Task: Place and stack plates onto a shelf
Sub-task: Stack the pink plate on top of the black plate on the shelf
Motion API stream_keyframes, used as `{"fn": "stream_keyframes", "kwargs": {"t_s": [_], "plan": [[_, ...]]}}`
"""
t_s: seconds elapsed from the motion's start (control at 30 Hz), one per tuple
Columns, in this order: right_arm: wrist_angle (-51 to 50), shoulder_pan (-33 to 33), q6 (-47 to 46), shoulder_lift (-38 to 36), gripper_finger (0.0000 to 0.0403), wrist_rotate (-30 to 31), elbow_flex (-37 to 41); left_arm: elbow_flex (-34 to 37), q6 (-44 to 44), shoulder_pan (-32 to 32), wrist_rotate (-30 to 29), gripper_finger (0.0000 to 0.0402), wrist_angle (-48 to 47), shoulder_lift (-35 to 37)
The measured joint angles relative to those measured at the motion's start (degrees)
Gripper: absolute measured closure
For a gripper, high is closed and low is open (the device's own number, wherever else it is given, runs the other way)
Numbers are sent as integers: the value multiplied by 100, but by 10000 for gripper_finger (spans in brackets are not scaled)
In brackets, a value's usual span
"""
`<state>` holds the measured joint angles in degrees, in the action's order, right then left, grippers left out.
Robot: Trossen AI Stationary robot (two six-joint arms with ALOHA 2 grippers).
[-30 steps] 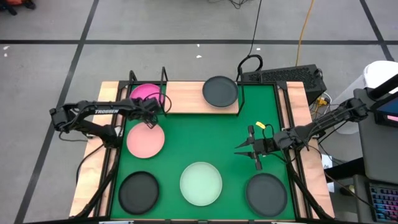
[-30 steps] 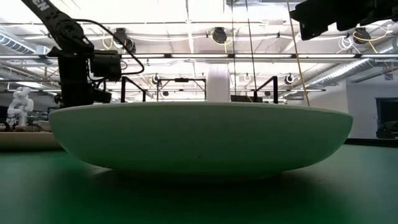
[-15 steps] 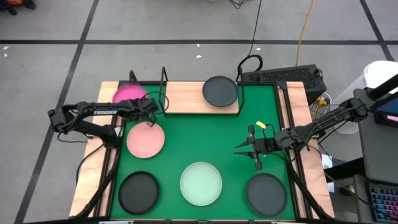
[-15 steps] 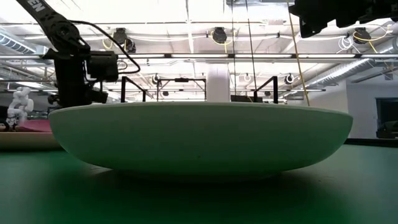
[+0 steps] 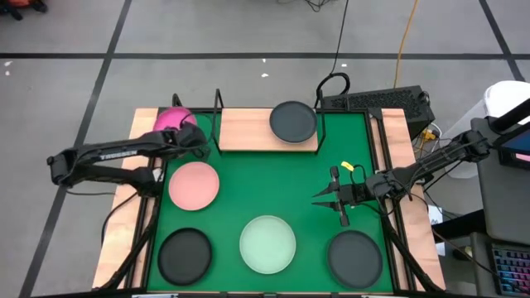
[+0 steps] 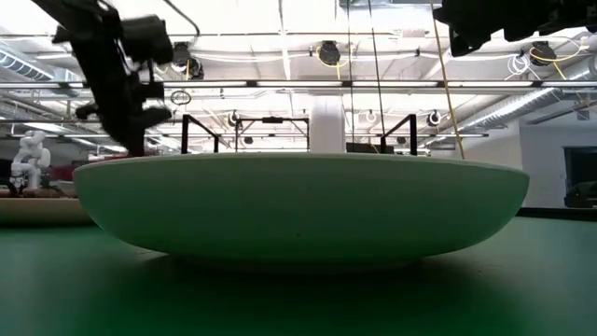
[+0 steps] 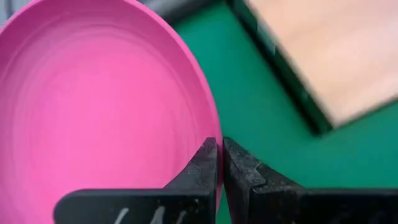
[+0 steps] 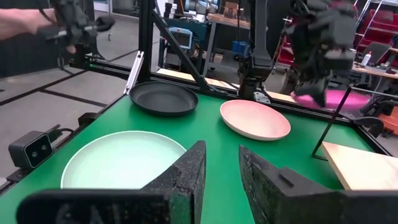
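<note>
- The fingers of the left gripper are closed on the rim of the magenta plate; in the left wrist view the two dark fingers meet across the plate's edge, one on the inner face and one on the outer.
- Magenta plate: held off the bench, at the far-left corner, beyond the left end of the shelf. The plate extends outward from the fingers, away from the green mat.
- Shelf: a light-wood board in a black wire frame along the far edge of the bench. A dark plate rests on its right half; its left half shows bare wood.
- Right gripper: over the right part of the mat, its fingers parted with a narrow gap and holding nothing.
- Pale pink plate: on the mat, just near of the left gripper.
- Mint green plate: on the mat at near centre, between two dark plates, one at near left and one at near right.
- In the low view the mint green plate fills the foreground, with the left arm raised behind it.
</note>
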<state>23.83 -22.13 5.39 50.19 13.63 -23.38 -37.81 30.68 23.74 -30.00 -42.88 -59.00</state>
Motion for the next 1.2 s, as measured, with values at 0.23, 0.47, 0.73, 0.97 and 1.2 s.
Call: {"fn": "stream_keyframes", "kwargs": {"t_s": [0.23,0.47,0.73,0.97,1.2], "plan": [[11,0,0,0,323,0,0,-587,-232,-355,-770,392,257,587],[101,0,40,-2,323,0,0,-1596,-2001,-610,-952,392,1306,589],[166,0,133,-1,323,0,0,-2698,-3690,-1027,-496,392,2589,-363],[275,-4,175,-12,323,-4,0,-3707,-4372,-1097,252,392,2648,-1823],[317,-389,311,-676,323,-18,0,-4293,-4746,-1024,1044,392,2773,-3032]]}}
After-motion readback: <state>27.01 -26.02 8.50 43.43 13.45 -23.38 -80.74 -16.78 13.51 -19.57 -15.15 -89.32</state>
